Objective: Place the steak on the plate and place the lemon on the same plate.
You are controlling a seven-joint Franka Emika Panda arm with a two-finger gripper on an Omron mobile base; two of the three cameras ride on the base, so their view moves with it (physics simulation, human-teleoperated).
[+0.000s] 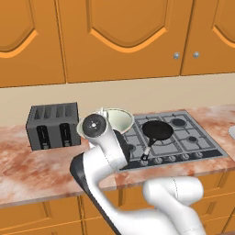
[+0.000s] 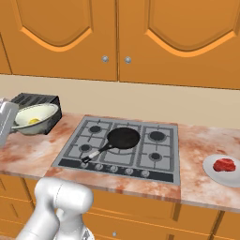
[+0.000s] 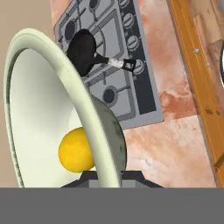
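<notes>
The red steak (image 2: 224, 165) lies on the white plate (image 2: 209, 171) on the counter right of the cooktop. The yellow lemon (image 3: 75, 149) (image 2: 33, 121) rests inside the pale greenish-white bowl (image 3: 39, 96) (image 2: 41, 123) (image 1: 120, 120) at the cooktop's left. My gripper (image 3: 107, 178) is right at the bowl's near rim, beside the lemon. Its hand (image 2: 6, 119) shows at the left edge of the right base view. The jaws are apart, and the rim is between them. Whether they pinch the rim I cannot tell.
A black frying pan (image 2: 123, 138) (image 1: 157, 131) (image 3: 82, 50) sits on the grey cooktop (image 2: 159, 157), handle toward the knobs. A dark toaster (image 1: 53, 126) stands behind the bowl at the left. Orange wall cabinets (image 1: 119, 36) hang above the marbled counter (image 1: 36, 165).
</notes>
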